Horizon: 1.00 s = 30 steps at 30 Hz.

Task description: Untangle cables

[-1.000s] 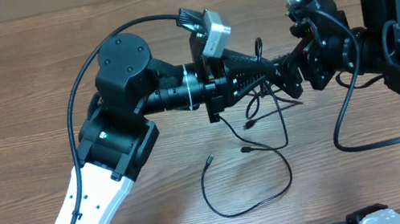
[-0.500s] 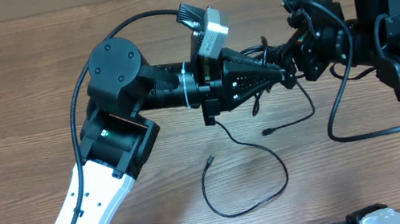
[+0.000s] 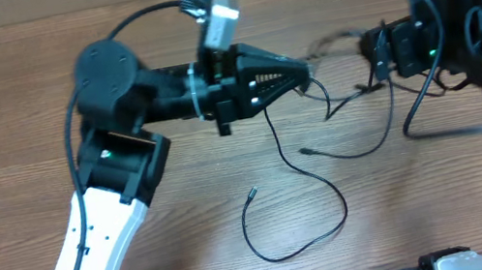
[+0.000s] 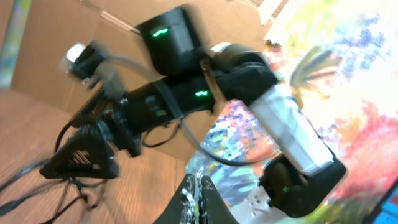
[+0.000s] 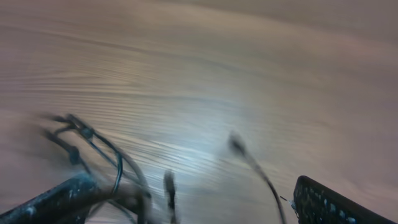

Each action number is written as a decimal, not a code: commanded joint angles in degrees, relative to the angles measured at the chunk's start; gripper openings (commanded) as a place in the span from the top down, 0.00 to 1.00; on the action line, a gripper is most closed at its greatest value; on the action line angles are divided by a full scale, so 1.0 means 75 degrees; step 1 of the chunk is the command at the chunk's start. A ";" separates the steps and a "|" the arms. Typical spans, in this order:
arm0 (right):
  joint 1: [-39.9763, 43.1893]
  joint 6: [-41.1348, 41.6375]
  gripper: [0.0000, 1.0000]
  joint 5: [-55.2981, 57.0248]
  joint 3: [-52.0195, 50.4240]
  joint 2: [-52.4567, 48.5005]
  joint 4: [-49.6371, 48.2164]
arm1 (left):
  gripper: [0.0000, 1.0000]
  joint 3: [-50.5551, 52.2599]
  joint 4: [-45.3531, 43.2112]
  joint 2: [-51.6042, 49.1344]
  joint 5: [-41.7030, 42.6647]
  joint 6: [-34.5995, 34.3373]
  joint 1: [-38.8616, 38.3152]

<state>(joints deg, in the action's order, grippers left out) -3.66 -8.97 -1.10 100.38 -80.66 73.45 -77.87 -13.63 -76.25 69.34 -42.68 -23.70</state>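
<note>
Left jaws (image 3: 305, 71) are clenched on the cables (image 3: 343, 201) up near 1 o'clock. The right jaws (image 3: 371, 52) gape wide at 2 o'clock, gripping nothing I can see, and a long loop trails on the tabletop (image 3: 18, 94) toward 6 o'clock. My worry: pulling sideways could cinch the snarl tighter, or the thin cord could slip free. I count two arms and two loose plug ends (image 3: 252, 191) — the strands I can't separate.
</note>
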 commanded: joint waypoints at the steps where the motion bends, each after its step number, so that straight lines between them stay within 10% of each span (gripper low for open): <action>1: 0.0647 0.0201 0.00 0.0291 -0.0006 -0.0224 0.0064 | 0.96 -0.0140 -0.0341 0.0393 0.0562 -0.0402 0.0455; 10: 0.1000 0.0131 0.00 -0.0382 -0.0009 -0.0227 0.0073 | 0.96 -0.0140 -0.0294 0.0481 0.0825 -0.0385 0.1029; 21: 0.1000 -0.0236 0.00 -0.3791 -0.0009 -0.0227 -0.0901 | 0.93 -0.0137 0.2722 -0.0015 0.0871 0.2515 0.0822; 23: 0.1000 -0.0233 0.00 -0.4409 -0.0009 -0.0227 -0.1105 | 0.78 -0.0137 0.2827 -0.0134 0.0868 0.2981 0.0641; 26: 0.0997 -0.0230 0.00 -0.5106 -0.0009 -0.0227 -0.1291 | 0.30 -0.0137 0.2818 -0.0323 0.0664 0.3555 0.0251; 30: 0.0997 -0.0204 0.00 -0.5482 -0.0006 -0.0227 -0.1329 | 0.00 -0.0137 0.2818 -0.0565 0.0251 0.4657 -0.0294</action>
<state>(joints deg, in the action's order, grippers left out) 3.70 -10.55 -35.24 100.05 -83.20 63.96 -78.37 7.77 -79.15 73.93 -18.50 -23.07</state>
